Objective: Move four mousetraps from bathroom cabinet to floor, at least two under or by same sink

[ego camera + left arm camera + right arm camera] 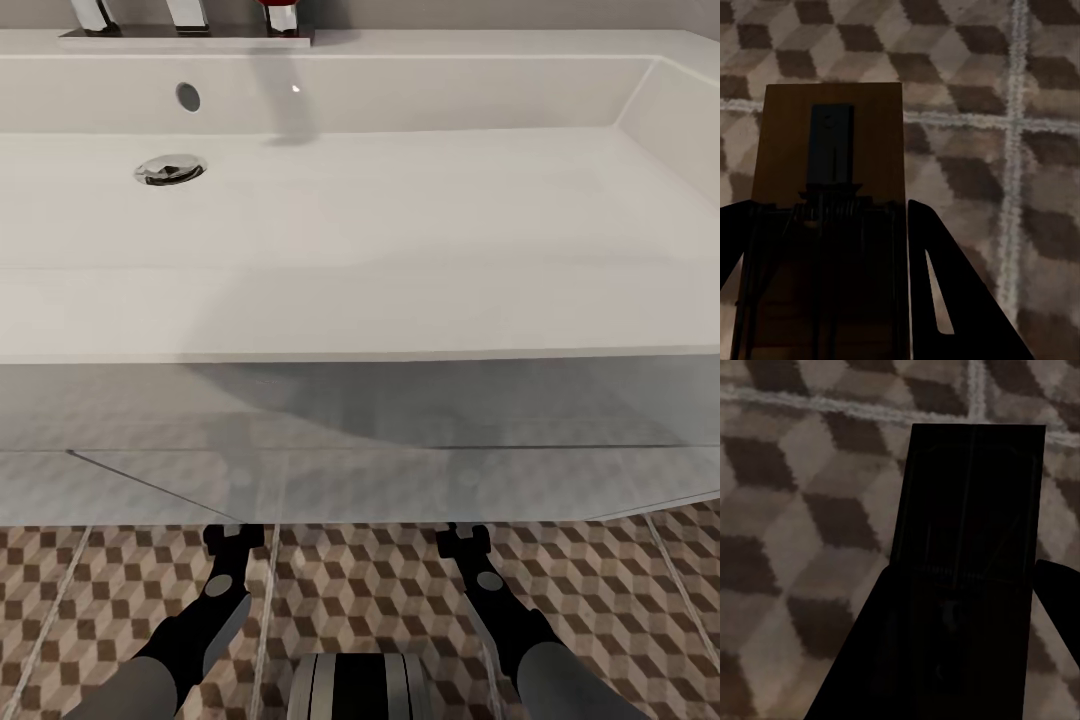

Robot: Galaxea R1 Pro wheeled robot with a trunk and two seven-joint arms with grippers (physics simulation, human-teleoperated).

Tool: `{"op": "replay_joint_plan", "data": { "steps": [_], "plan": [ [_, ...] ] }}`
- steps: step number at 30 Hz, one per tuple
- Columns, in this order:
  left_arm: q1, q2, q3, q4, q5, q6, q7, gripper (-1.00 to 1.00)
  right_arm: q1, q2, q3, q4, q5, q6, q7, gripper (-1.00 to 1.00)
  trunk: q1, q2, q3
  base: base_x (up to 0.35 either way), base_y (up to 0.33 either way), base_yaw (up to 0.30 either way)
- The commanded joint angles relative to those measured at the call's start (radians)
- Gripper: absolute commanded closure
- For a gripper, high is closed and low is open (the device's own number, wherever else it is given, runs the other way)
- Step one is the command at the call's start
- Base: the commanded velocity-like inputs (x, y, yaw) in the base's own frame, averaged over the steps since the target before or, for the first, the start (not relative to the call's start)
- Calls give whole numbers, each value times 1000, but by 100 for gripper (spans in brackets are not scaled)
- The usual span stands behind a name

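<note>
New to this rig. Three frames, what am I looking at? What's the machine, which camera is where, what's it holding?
These are simulator renders of a wheeled two-armed robot. The head view looks down from its head at a wide white rectangular sink basin, with the cube-patterned brown, beige and white tiled floor below. Both dark arms reach down towards that floor: left gripper, right gripper.

The other two pictures come from cameras near each gripper, looking along its fingers. The left wrist view shows a flat tan wooden mousetrap with dark wire spring held between the dark fingers over the tiles. The right wrist view shows a second, heavily shadowed flat rectangular mousetrap, apparently held likewise.
</note>
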Motion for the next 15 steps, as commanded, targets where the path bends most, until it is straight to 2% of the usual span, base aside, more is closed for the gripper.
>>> {"op": "replay_joint_plan", "data": {
  "steps": [1,15],
  "plan": [
    [-1,1,-8,0,7,-3,9,100,-1,1,-5,1,10,-3,-3,100,0,0,-1,0,0,0],
    [-1,4,-12,-11,0,-2,8,100,-1,1,-5,0,12,-3,-3,100,0,0,-1,0,0,0]
  ]
}}
